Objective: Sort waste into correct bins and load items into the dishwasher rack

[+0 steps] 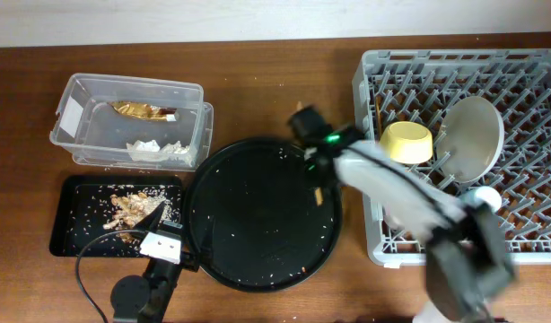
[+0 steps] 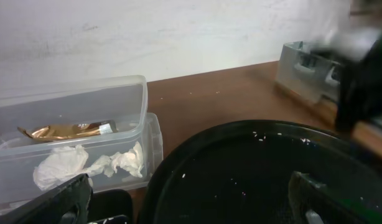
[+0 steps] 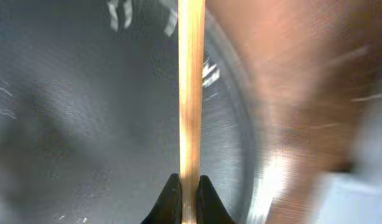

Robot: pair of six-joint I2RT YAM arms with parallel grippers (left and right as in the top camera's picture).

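Note:
My right gripper (image 3: 189, 194) is shut on the wooden chopsticks (image 3: 191, 87) above the right rim of the large round black tray (image 1: 258, 215); overhead, a short piece of chopstick (image 1: 319, 193) shows below the wrist. The view is blurred by motion. The dishwasher rack (image 1: 374, 135) holds the yellow bowl (image 1: 407, 142) and the grey plate (image 1: 473, 136). My left gripper (image 2: 188, 199) is open and empty, well above the round tray's left edge. The clear tub (image 1: 132, 121) holds the golden wrapper (image 1: 143, 111) and white tissue (image 1: 159, 148). The shallow black tray (image 1: 69, 220) holds food scraps (image 1: 132, 206).
Rice-like crumbs dot the round black tray. The right arm stretches from the front right across the rack's near corner. Bare brown tabletop (image 1: 258, 90) lies between the tub and the rack. A white round object (image 1: 487, 199) shows at the rack's front.

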